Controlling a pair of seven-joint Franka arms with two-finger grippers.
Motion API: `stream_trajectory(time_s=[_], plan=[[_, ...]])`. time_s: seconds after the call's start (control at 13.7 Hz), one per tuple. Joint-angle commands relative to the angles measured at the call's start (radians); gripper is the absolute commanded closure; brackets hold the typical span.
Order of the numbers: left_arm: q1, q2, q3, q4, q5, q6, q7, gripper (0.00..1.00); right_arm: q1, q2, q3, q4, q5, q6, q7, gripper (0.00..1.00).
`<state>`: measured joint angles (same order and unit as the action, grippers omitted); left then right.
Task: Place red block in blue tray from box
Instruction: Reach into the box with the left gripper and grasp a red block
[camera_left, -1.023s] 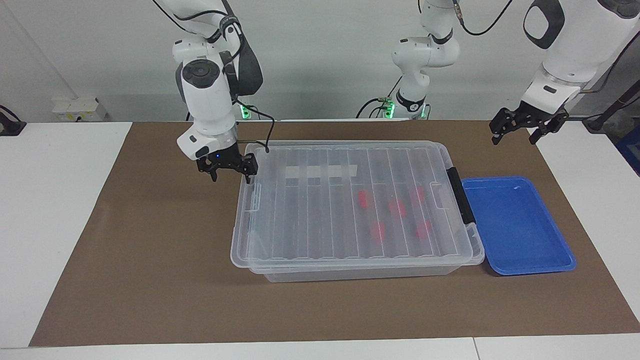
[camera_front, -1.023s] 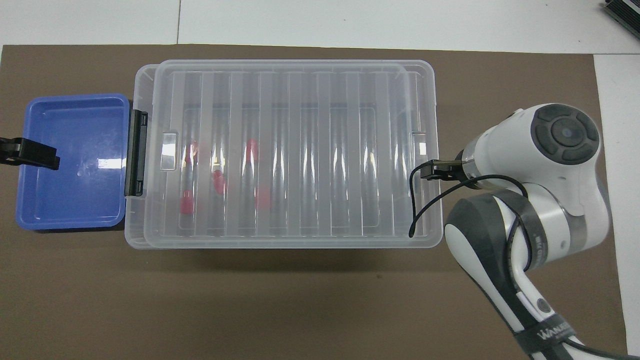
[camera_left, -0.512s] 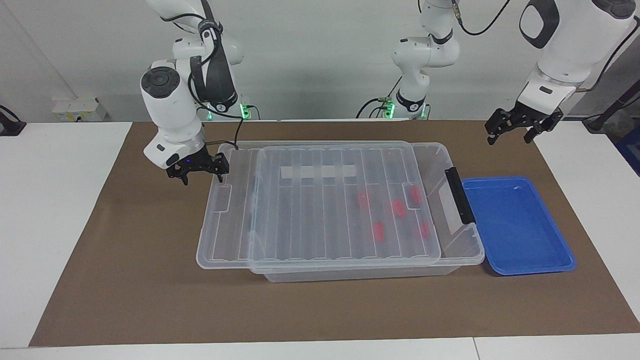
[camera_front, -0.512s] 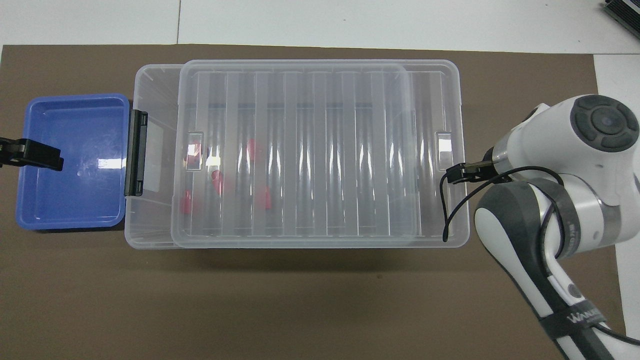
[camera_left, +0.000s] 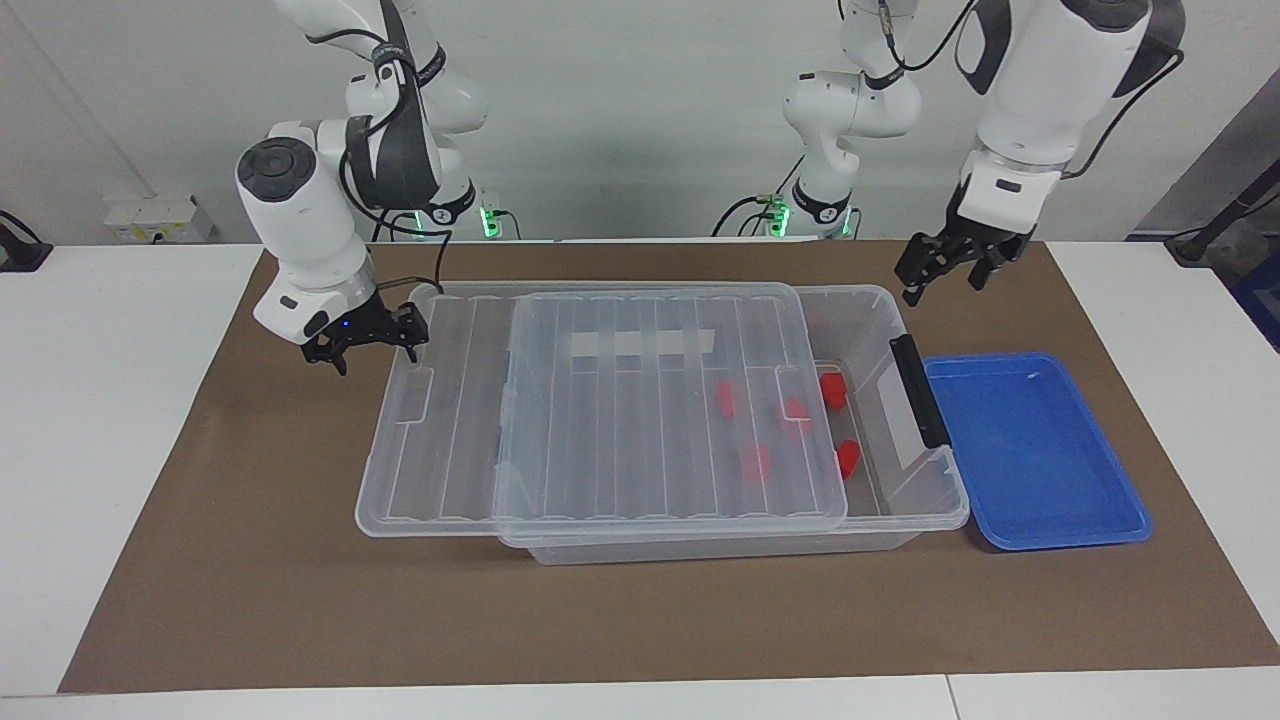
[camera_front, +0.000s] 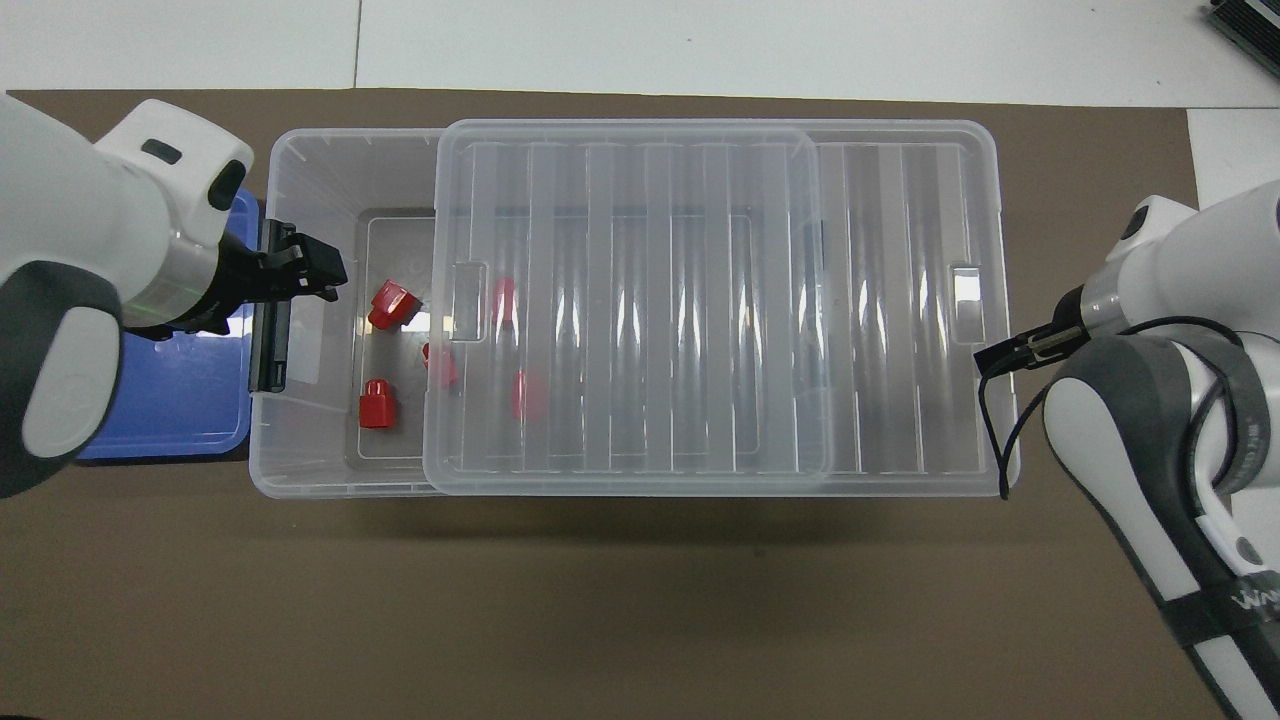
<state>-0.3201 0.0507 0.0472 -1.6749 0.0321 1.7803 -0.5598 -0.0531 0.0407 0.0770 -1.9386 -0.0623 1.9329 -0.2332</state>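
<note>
The clear box (camera_left: 720, 545) (camera_front: 300, 170) stands mid-table, its black latch handle (camera_left: 918, 390) (camera_front: 270, 340) at the left arm's end. Its ribbed lid (camera_left: 600, 420) (camera_front: 700, 300) lies slid toward the right arm's end. My right gripper (camera_left: 372, 345) (camera_front: 1000, 355) is open at the lid's end rim. Two red blocks (camera_left: 832, 390) (camera_front: 395, 303) lie uncovered in the box; others (camera_left: 755, 462) (camera_front: 525, 395) show through the lid. The blue tray (camera_left: 1030, 450) (camera_front: 170, 410) sits beside the latch end. My left gripper (camera_left: 940, 275) (camera_front: 325, 280) hangs open over that end.
A brown mat (camera_left: 250, 560) covers the white table (camera_left: 100, 400). The left arm's base (camera_left: 840, 150) stands at the robots' edge. In the overhead view the left arm (camera_front: 90, 280) hides most of the tray. The lid overhangs the box at the right arm's end.
The right gripper has moved toward the right arm's end and drawn the lid with it, uncovering two red blocks. The left gripper has moved from over the tray to over the box's latch end.
</note>
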Motion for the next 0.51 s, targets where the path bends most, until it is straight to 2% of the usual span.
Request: stream_trajectory(time_s=[0.0,0.15,0.44], plan=[[-0.013,0.038,0.016,-0.113,0.003,0.187,-0.072,0.00,-0.039,-0.030,0.004,-0.020,-0.013,-0.023,-0.075,0.00],[-0.014,0.050,0.019,-0.251,0.003,0.377,-0.091,0.00,-0.062,-0.028,0.004,-0.020,-0.013,-0.020,-0.121,0.00],[-0.017,0.142,0.019,-0.295,0.008,0.506,-0.161,0.00,-0.088,-0.028,0.004,-0.020,-0.013,-0.008,-0.159,0.00]])
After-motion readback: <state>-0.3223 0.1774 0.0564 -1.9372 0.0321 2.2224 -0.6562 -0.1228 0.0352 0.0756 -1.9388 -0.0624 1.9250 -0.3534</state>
